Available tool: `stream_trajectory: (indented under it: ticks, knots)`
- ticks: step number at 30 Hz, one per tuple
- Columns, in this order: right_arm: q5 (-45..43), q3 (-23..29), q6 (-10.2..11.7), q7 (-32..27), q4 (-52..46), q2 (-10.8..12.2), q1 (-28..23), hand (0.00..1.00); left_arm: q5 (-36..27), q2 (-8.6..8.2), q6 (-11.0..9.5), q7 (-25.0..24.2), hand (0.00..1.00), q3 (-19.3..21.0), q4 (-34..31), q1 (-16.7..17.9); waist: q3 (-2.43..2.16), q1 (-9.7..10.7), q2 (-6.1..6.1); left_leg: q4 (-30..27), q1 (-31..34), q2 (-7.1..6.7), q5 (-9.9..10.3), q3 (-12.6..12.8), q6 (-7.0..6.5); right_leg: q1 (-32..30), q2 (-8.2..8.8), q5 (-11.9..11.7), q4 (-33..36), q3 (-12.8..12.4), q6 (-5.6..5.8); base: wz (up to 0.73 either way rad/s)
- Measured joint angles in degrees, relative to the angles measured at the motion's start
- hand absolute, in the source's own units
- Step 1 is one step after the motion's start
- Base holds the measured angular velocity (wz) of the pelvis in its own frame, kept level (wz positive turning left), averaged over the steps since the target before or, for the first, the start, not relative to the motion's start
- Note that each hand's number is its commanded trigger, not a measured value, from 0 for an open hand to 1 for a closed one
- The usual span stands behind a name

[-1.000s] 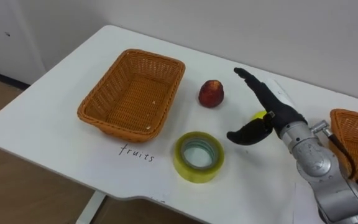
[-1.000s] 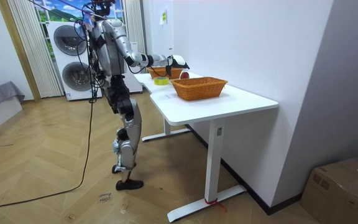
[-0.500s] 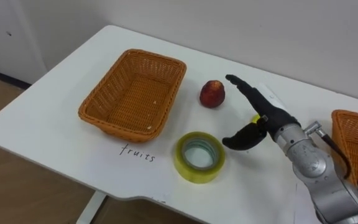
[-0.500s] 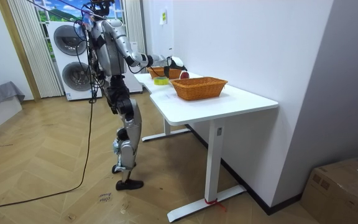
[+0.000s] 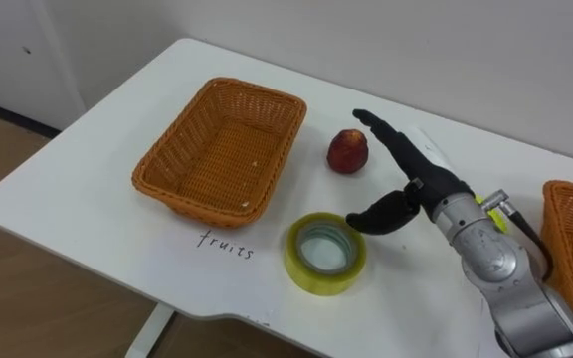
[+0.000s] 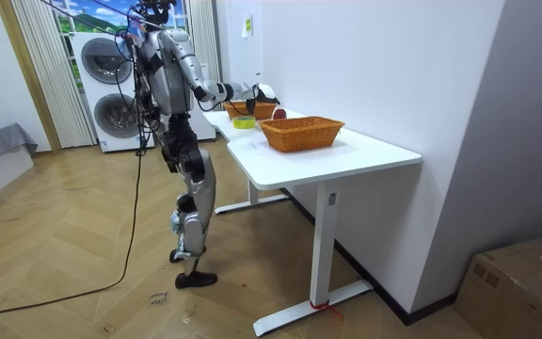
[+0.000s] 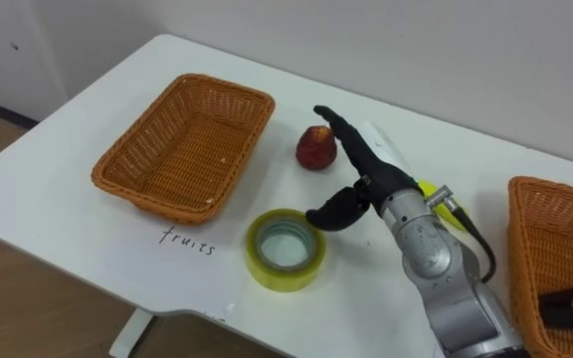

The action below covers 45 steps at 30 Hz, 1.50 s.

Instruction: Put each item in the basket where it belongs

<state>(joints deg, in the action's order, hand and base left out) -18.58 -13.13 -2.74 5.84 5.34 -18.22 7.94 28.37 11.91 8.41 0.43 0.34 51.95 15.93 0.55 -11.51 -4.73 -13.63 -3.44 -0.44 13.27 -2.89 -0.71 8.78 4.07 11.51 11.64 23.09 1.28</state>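
Observation:
On the left half of the white table (image 5: pixel 88 214) stands an empty wicker basket (image 5: pixel 222 149) with "fruits" written in front of it; the room view shows this basket (image 6: pixel 301 132) too. To its right lies a red fruit (image 5: pixel 347 151). My right hand (image 5: pixel 406 184) hovers open just right of the fruit, fingers stretched past it and thumb spread toward a yellow tape roll (image 5: pixel 324 253). I cannot tell if the fingers touch the fruit. A yellow banana (image 7: pixel 436 194) lies partly hidden under my wrist.
A second wicker basket (image 7: pixel 555 249) stands at the table's right end with a dark object (image 7: pixel 570 308) in it. The wall runs along the table's far edge. In the room view I stand at the table's long side near its far end.
My right hand has slid left across the table, bringing its fingers up beside the red fruit. The eye view has shifted slightly. Fruit, tape and baskets have not moved.

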Motion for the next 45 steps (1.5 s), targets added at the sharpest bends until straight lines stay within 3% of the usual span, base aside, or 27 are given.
stream_trajectory:
  ticks: [14,22,37,45]
  knots:
    - [-2.4,-3.8,-1.2,0.1,1.5,0.7,0.0,0.00,0.1,0.06,0.4,-1.9,0.00,-0.6,-2.6,1.4,-0.22,-1.5,-0.45,-0.1,-0.1,-0.31,0.0,-0.6,-0.08,0.4,0.27,0.2,0.1,0.7,0.31,0.01]
    - [-5.5,-5.9,-4.6,4.5,1.6,0.9,0.0,0.00,1.2,-0.03,1.9,-1.1,0.00,-0.7,-5.7,2.7,-0.19,-1.7,-0.52,-0.2,0.0,-0.35,-0.1,-0.7,-0.11,0.4,0.27,0.2,0.0,0.7,0.31,0.00]
    - [-7.0,-5.8,-8.0,5.8,3.0,1.2,0.0,0.00,1.6,-0.03,5.0,0.1,0.00,-0.7,-8.0,2.7,-0.13,-1.6,-0.58,-0.1,0.1,-0.36,-0.1,-0.5,-0.11,0.4,0.23,0.2,0.0,0.7,0.31,0.00]
    - [-7.6,-5.8,-9.5,7.0,2.9,1.3,0.3,0.00,1.6,-0.03,5.5,0.1,0.00,-0.7,-9.0,2.7,-0.15,-1.6,-0.59,-0.2,0.1,-0.38,-0.1,-0.5,-0.11,0.4,0.24,0.2,0.0,0.9,0.31,0.00]
